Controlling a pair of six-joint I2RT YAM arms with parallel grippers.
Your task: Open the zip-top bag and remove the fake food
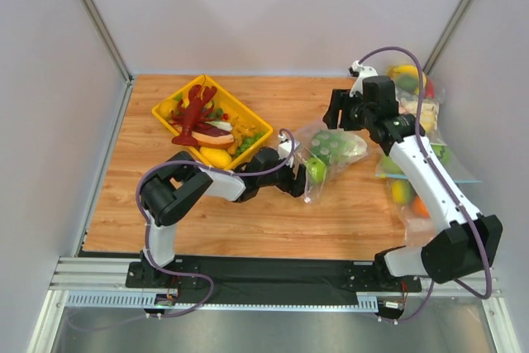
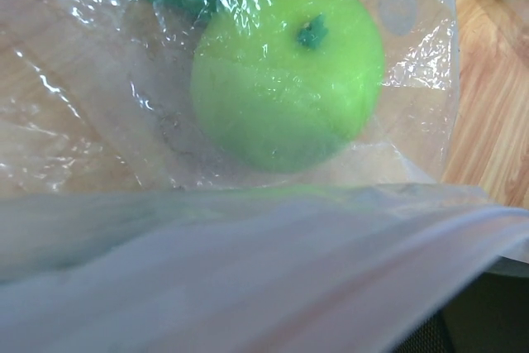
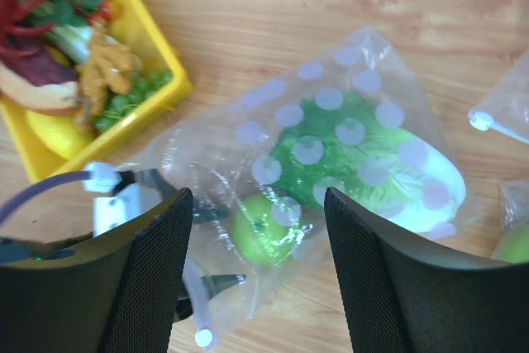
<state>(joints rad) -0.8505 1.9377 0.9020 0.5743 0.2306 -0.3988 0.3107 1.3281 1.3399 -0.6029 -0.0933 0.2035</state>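
Zip-top bag [image 1: 335,134], mouth at nine o'clock, lets wide-open left hand [image 1: 304,175] reach green apple [image 2: 285,72]; right hand [image 3: 254,204] hovers above, open, empty.

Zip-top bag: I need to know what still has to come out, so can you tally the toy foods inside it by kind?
Round green fruit: 1
Lettuce head: 1
Red lobster: 0 in the bag; it lies in the yellow tray
Total inside the zip-top bag: 2
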